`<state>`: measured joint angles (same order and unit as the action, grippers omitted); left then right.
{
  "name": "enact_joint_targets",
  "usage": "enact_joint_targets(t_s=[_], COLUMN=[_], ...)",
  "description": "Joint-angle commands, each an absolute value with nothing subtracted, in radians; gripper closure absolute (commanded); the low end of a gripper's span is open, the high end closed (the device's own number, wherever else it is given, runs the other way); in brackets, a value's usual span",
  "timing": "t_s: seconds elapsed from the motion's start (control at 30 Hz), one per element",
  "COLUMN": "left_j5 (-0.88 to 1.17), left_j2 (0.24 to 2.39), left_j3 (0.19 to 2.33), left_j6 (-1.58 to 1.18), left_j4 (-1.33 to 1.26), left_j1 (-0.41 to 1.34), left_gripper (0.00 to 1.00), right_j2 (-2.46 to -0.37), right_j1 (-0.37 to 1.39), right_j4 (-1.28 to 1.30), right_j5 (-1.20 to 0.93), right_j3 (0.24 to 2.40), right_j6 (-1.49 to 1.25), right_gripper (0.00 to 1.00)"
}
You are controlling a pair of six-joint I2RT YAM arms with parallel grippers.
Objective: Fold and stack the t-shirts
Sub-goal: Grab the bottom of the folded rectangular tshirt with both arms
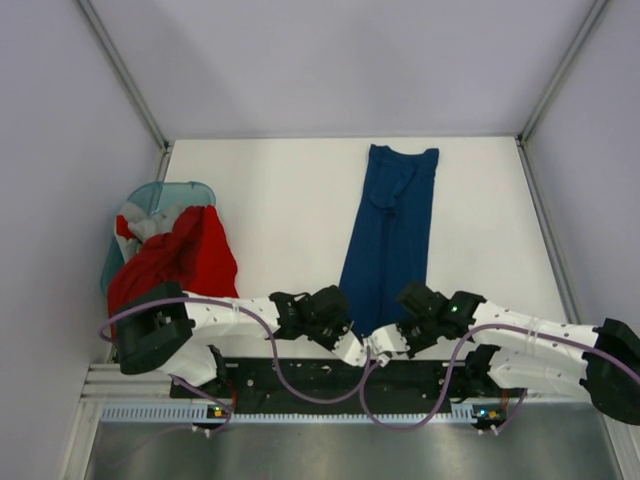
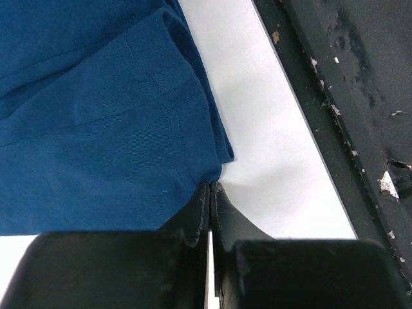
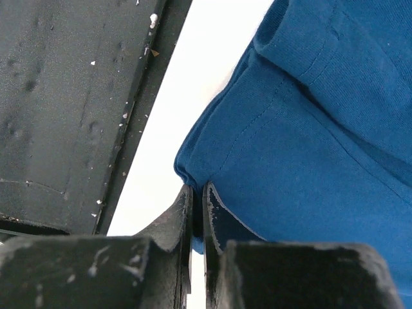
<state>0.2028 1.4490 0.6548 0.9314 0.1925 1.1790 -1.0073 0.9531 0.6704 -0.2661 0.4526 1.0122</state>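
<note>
- Two grippers hold one hem: the left gripper (image 2: 211, 190) is clenched on the near left corner of the navy-blue t-shirt (image 1: 390, 230), and the right gripper (image 3: 196, 192) pinches its near right corner.
- That shirt lies as a long narrow strip mid-table (image 1: 270, 190); the red t-shirt (image 1: 185, 260) is heaped over the basket (image 1: 165, 192).
- The step looks like the crosswise fold. Next, lift both corners evenly and carry them toward the far end.
</note>
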Motion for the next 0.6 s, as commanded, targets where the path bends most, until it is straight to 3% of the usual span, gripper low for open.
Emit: enact_joint_targets(t_s=[0.0,0.3,0.57], left_j5=[0.166,0.046,-0.133], left_j2=[1.450,1.433,1.512], left_j3=[0.686,0.808,1.018], left_j6=[0.865,0.733,0.608], left_j4=[0.219,0.285,0.250], left_j1=[1.183,1.169,1.068], left_gripper=[1.00,1.00,1.00], right_j2=[-1.035,-0.962,-0.885], right_j1=[0.968,0.948,0.654], right_j4=[0.626,0.730,0.730], right_j5=[-0.293,-0.256,-0.376], right_j3=[0.434,0.509,0.620], right_j6=[1.020,0.985,1.009], right_gripper=[1.00,1.00,1.00])
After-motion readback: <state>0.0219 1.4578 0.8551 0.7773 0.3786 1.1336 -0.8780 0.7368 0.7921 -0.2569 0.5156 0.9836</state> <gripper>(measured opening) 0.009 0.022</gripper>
